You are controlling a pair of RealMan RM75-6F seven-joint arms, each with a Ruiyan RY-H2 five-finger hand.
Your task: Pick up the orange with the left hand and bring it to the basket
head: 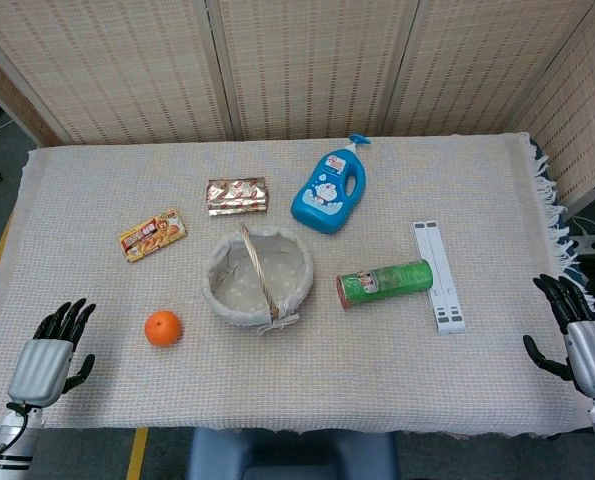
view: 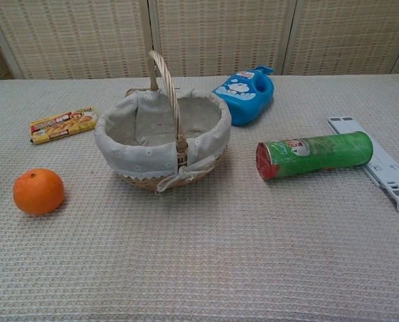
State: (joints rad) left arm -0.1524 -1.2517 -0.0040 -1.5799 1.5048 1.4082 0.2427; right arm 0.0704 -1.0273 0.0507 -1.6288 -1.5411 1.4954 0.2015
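Step in hand: none begun; approach to the orange (head: 162, 328) not yet started. It sits untouched on the cloth-covered counter (head: 377, 360), just left of the basket (head: 258, 276), a clear gap between them.

Left hand (head: 49, 357) rests at the near left corner, fingers spread, holding nothing; it lies well apart from the orange. Right hand (head: 577, 335) rests at the right edge, released as well.

The basket is empty, with its handle upright. A green can (head: 384, 283) lies on its side right of it.

Judgement: next move calls for reaching the left hand right and forward over the orange, wrapping it from above, then lifting clear of the rim and handle.
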